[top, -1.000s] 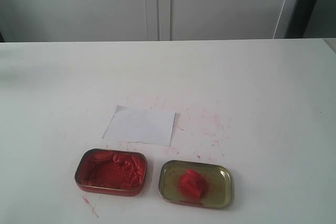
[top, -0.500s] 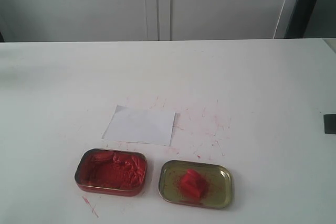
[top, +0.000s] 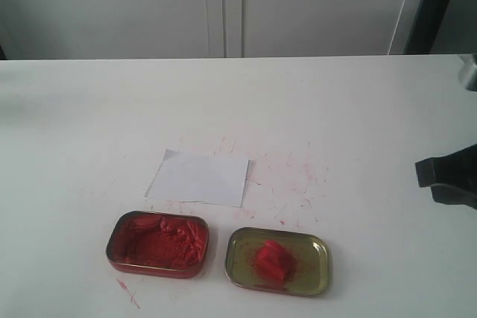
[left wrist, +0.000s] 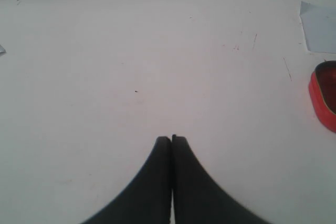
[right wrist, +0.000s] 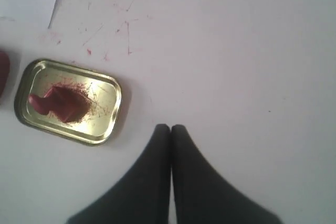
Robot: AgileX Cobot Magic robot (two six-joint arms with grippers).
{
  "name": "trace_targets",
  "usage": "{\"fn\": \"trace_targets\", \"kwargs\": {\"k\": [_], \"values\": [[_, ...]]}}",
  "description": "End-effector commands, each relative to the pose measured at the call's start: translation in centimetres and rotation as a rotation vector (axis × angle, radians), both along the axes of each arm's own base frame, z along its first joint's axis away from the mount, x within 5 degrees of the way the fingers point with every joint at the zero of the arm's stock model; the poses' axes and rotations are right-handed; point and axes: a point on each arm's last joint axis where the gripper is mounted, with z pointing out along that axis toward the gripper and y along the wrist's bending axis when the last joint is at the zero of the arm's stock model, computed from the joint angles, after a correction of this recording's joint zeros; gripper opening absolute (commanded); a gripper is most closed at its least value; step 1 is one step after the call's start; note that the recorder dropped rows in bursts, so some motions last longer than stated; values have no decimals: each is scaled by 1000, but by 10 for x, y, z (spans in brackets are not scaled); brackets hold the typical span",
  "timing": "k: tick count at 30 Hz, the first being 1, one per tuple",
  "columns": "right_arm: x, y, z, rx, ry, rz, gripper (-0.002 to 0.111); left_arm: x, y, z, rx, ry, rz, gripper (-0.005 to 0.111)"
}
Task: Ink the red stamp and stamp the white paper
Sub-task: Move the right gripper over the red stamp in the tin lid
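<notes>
The tiny red stamp (top: 272, 258) lies inside the gold tin (top: 317, 247) at the table's front; the right wrist view shows the stamp (right wrist: 60, 103) as a dark red block with a stubby knob. Left of it stands the red tin (top: 119, 258) of lumpy red paste. Behind both tins the white paper (top: 198, 177) lies flat. My right gripper (top: 421, 173) enters from the right edge, well right of the gold tin, and its fingers (right wrist: 170, 127) are shut with nothing between them. My left gripper (left wrist: 171, 138) is shut and empty over bare table, out of the exterior view.
The white tabletop (top: 358, 109) carries red ink specks right of the paper. Its back edge meets white cabinet doors (top: 223, 5). The left wrist view catches a paper corner (left wrist: 319, 32) and the red tin's rim (left wrist: 325, 98).
My right gripper has come into the exterior view from the right edge, moving left toward the tins. The tins, stamp and paper have not moved.
</notes>
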Motion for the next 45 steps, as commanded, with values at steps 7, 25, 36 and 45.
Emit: {"fn": "trace_targets", "kwargs": {"k": [7, 25, 36, 45], "values": [[17, 33, -4, -12, 55, 179, 0, 0, 0, -2, -11, 5, 3, 0], [30, 98, -10, -45, 93, 435, 0, 0, 0, -2, -11, 5, 3, 0], [28, 125, -23, -59, 82, 520, 0, 0, 0, -2, -11, 5, 3, 0], [34, 149, -23, -108, 93, 612, 0, 0, 0, -2, -11, 5, 3, 0]]}}
